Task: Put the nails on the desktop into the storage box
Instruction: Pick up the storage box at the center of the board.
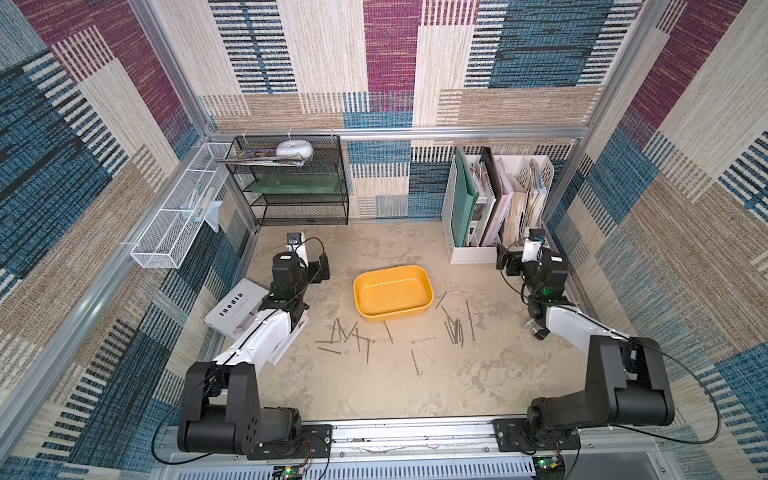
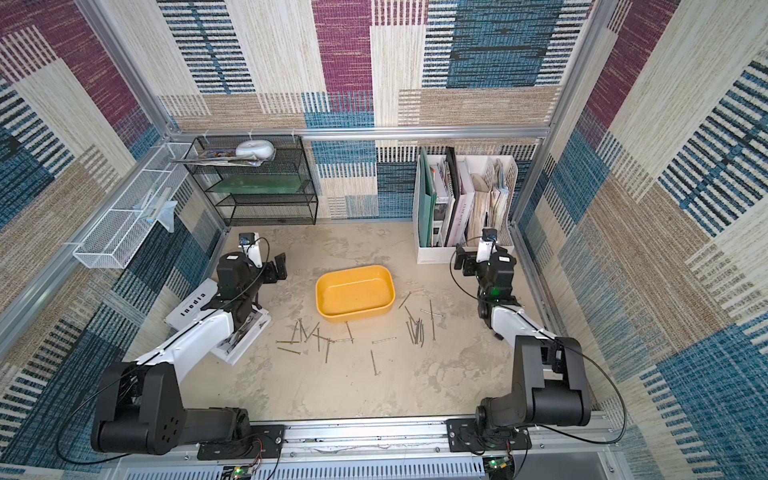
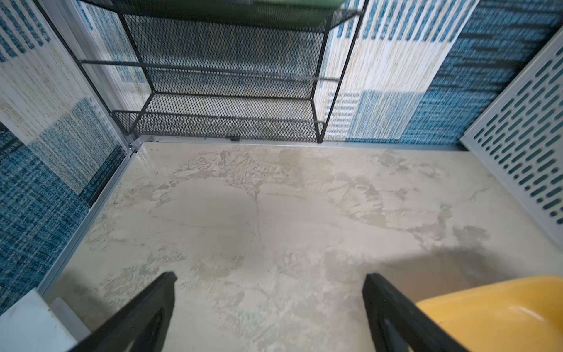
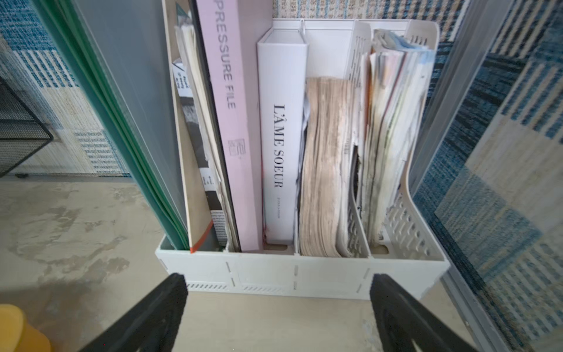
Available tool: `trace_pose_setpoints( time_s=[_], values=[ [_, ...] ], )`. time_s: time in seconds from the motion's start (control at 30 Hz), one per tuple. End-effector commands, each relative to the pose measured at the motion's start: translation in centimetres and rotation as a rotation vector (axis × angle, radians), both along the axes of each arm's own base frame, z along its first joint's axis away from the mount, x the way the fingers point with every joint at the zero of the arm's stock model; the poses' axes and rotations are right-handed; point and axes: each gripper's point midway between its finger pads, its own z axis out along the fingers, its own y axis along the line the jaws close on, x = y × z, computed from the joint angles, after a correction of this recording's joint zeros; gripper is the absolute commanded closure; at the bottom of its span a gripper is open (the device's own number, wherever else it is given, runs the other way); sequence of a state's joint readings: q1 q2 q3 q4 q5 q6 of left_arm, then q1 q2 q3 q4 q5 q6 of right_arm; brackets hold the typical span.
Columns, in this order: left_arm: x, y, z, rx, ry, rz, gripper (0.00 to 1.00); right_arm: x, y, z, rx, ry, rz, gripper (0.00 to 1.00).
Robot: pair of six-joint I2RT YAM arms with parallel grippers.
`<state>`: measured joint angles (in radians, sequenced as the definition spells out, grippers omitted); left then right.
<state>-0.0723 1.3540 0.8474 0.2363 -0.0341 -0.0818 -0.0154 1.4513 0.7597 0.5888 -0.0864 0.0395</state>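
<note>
Nearest the lens, the two black arm bases (image 1: 220, 428) are sitting on the metal rail (image 1: 415, 434) at the desk's (image 1: 374, 395) six o'clock edge. Both arms are reaching toward twelve o'clock. The storage box (image 1: 390, 295) is resting on the middle of the desk, open side up. The nails (image 1: 457, 330) are all lying on the desk outside it. One loose cluster is spreading at the box's seven o'clock, a tighter bundle is lying at its four o'clock, and a few single nails are lying between them around six o'clock. The left pincer (image 1: 322, 268) is hovering over bare desk at about ten o'clock of the box, well apart from the nails. Its jaws are standing wide apart and gripping nothing in the left wrist view (image 3: 269, 277), where they are pointing toward the black mesh shelf (image 3: 225, 122). The right pincer (image 1: 509, 266) is hanging at the box's three o'clock, just in front of the white file organiser (image 4: 304, 274). Its jaws are likewise spread wide with nothing between them (image 4: 278, 279). Under the left arm, a white box (image 1: 237, 305) is lying at the desk's nine o'clock side.
</note>
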Motion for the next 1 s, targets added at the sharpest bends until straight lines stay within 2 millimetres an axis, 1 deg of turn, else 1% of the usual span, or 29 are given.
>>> trace_pose_setpoints(
  time_s=[0.0,0.03,0.1,0.2,0.23,0.3,0.37,0.43,0.53,0.6,0.67,0.8,0.87,0.97],
  values=[
    [-2.6,-4.4,-2.3,-0.042,0.264,-0.105,0.01,-0.8,3.3,-4.6,0.033,0.286,0.049,0.01],
    [-3.0,-5.8,-2.2,-0.016,0.294,-0.135,0.01,-0.8,4.2,-4.7,0.014,0.311,0.052,0.01],
    [-4.0,-8.3,-2.8,0.010,0.381,-0.181,0.01,-0.8,5.9,-5.4,-0.015,0.382,0.044,0.01],
    [-5.6,-10.2,-4.7,-0.034,0.546,-0.189,0.01,-1.0,6.9,-6.1,0.027,0.477,0.033,0.01],
    [-6.2,-10.4,-5.1,-0.049,0.581,-0.178,0.01,-1.2,7.2,-6.2,0.046,0.496,0.032,0.01],
    [-7.3,-11.6,-5.8,-0.112,0.633,-0.189,0.02,-1.7,7.8,-6.3,0.077,0.527,0.041,0.01],
    [-7.9,-12.1,-6.5,-0.154,0.675,-0.173,0.03,-2.1,7.9,-6.6,0.110,0.551,0.030,0.00],
    [-8.2,-12.2,-7.7,-0.165,0.727,-0.149,0.05,-2.6,8.2,-7.3,0.128,0.577,0.039,0.01],
    [-8.6,-13.6,-9.4,-0.192,0.803,-0.180,0.08,-3.4,8.7,-8.5,0.139,0.614,0.053,0.02],
    [-8.7,-13.9,-10.6,-0.196,0.845,-0.167,0.11,-3.9,8.9,-8.8,0.142,0.623,0.061,0.02],
    [-8.9,-13.5,-11.9,-0.180,0.886,-0.130,0.13,-4.2,8.9,-8.9,0.143,0.623,0.061,0.02],
    [-8.6,-13.7,-13.8,-0.168,0.935,-0.118,0.18,-4.8,9.0,-8.7,0.139,0.619,0.071,0.02],
    [-8.2,-13.4,-14.9,-0.136,0.961,-0.096,0.23,-5.1,9.0,-8.8,0.134,0.622,0.069,0.02],
    [-7.5,-13.3,-15.7,-0.105,0.979,-0.085,0.31,-5.5,9.0,-8.9,0.127,0.622,0.076,0.02]
  ],
)
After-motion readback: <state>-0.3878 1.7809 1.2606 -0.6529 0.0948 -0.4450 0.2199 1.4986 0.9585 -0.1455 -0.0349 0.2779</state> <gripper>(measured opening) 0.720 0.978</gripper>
